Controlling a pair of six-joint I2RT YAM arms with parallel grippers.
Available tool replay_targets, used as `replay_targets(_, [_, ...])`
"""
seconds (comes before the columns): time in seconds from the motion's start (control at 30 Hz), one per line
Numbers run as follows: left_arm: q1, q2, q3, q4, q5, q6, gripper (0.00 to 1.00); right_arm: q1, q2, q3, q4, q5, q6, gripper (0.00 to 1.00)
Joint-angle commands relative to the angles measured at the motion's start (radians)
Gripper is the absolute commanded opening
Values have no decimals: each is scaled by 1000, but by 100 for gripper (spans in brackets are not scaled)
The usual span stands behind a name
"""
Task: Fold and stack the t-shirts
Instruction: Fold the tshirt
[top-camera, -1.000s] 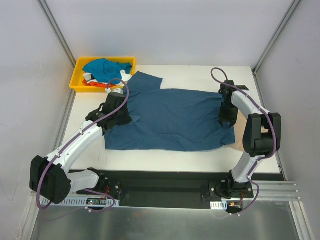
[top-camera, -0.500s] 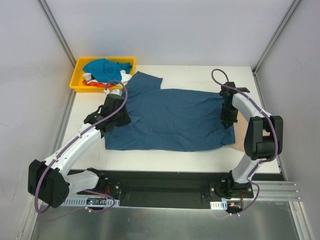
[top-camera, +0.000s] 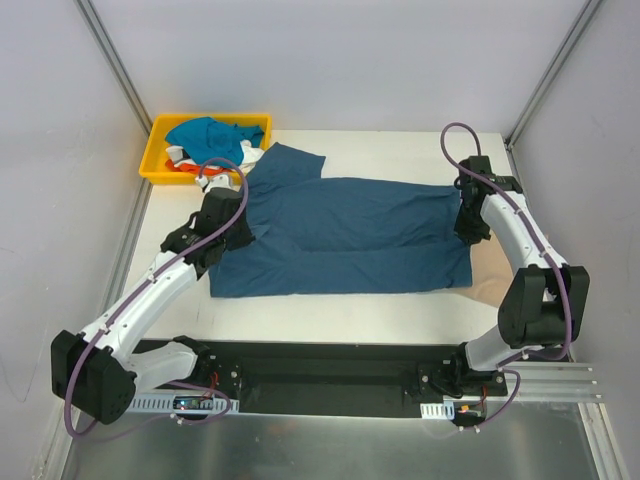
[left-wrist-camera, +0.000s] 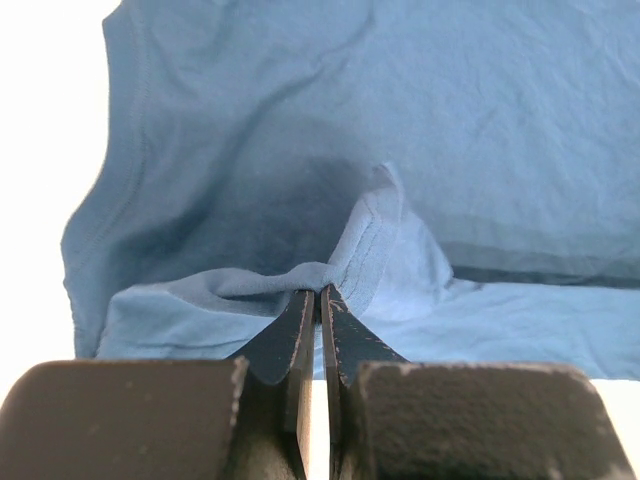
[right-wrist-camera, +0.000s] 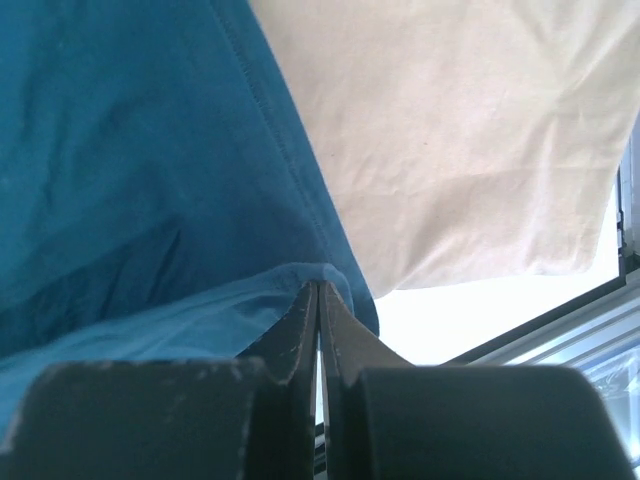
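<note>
The left claw (left-wrist-camera: 320, 292) is being shown fully together, its two tips clamped on a bunched fold of the dark teal-blue t-shirt (top-camera: 350, 235); a stitched hem edge is being drawn up into the pinch, and the cloth around it is being pulled into soft ridges. The right claw (right-wrist-camera: 317, 288) is likewise being shown together with no gap, a stitched edge of the same shirt being gripped at its tips.

The dark teal-blue t-shirt is being held spread across the middle of the tabletop (top-camera: 400, 150), gripped at its left and right sides. A long crease is being formed across it from one claw to the other, and one sleeve is lying out toward the far left. The tan-beige t-shirt (right-wrist-camera: 450, 150) is being partly covered by the teal one at the right side, its exposed part lying flat just beside the right claw. In the yellow tray (top-camera: 157, 166) at the far left corner, the bright blue t-shirt (top-camera: 210, 135), the white t-shirt (top-camera: 180, 153) and the orange-red t-shirt (top-camera: 195, 170) are being seen crumpled in a heap.
</note>
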Motion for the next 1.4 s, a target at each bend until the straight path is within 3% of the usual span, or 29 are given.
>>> replay_targets(0.0, [19,16,46,40,-71,38,0,-21,-27,7,5,34,4,1])
replay_targets(0.3, [79,178,107,205,6,124,0,-34,14,37,23,27,-11,1])
replay_targets(0.43, [83,290,173,202,67,156,0,-46,62,59,16,22,-11,1])
replay_targets(0.63, [111,476,289,190,30,199,19,-60,134,123,16,53,4,3])
replay_targets(0.67, [116,518,318,146,30,205,40,-60,138,132,2,54,3,8])
replay_targets(0.77, [122,527,378,91,58,192,88,-60,135,154,-23,54,3,23])
replay_targets(0.8, [120,513,374,90,70,185,97,-60,119,154,-26,51,1,29])
replay_targets(0.83, [122,494,356,90,73,176,99,-60,108,151,-27,37,3,48])
replay_targets(0.9, [120,435,331,87,76,167,100,-60,70,134,-29,14,1,72])
replay_targets(0.93, [122,384,298,84,81,156,99,-60,56,123,-26,-15,1,91])
replay_targets(0.97, [122,358,279,81,89,149,99,-58,27,106,-23,-33,-5,97])
replay_targets(1.13, [120,205,97,87,133,69,99,-34,-73,13,32,-211,-22,97])
replay_targets(1.23, [134,209,23,110,159,37,99,-3,-109,-56,85,-321,-25,97])
replay_targets(1.37, [174,279,-2,170,278,6,99,43,-80,-101,102,-339,-14,97])
